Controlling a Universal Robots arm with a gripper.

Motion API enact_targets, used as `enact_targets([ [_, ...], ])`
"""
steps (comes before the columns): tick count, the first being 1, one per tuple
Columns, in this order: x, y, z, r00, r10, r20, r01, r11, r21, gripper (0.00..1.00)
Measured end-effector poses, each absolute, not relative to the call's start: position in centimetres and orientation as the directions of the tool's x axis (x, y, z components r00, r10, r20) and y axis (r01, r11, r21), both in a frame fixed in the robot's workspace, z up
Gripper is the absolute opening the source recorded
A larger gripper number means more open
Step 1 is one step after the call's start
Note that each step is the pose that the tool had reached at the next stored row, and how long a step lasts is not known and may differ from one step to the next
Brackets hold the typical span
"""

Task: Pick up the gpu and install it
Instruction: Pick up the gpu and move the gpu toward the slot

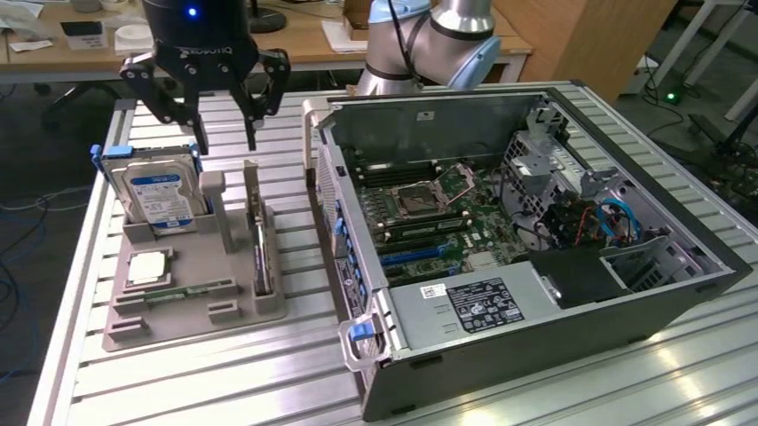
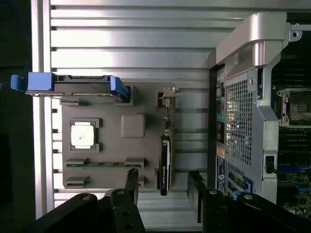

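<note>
fingers (image 1: pixel 250 124) wide and empty, above gpu (image 1: pixel 258 240) upper edge, gap on either side

The black gripper (image 1: pixel 225 142) is held pointing straight down, with its fingers (image 1: pixel 252 120) spread wide apart and nothing clasped between them. A blue light (image 1: pixel 190 11) is seen lit on its body, and the arm (image 1: pixel 456 40), silver with light-blue joint caps, is seen bent further toward the exterior view's right
</note>
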State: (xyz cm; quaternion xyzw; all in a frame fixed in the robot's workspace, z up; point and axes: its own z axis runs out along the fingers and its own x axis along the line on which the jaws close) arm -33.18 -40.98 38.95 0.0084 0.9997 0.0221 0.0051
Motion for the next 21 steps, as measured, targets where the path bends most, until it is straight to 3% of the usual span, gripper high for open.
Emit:
enact_targets([
  [21,-33.0,-41.8,35.8,-1.000,-0.017,-0.010,-0.017,0.999,0.044,0.53],
])
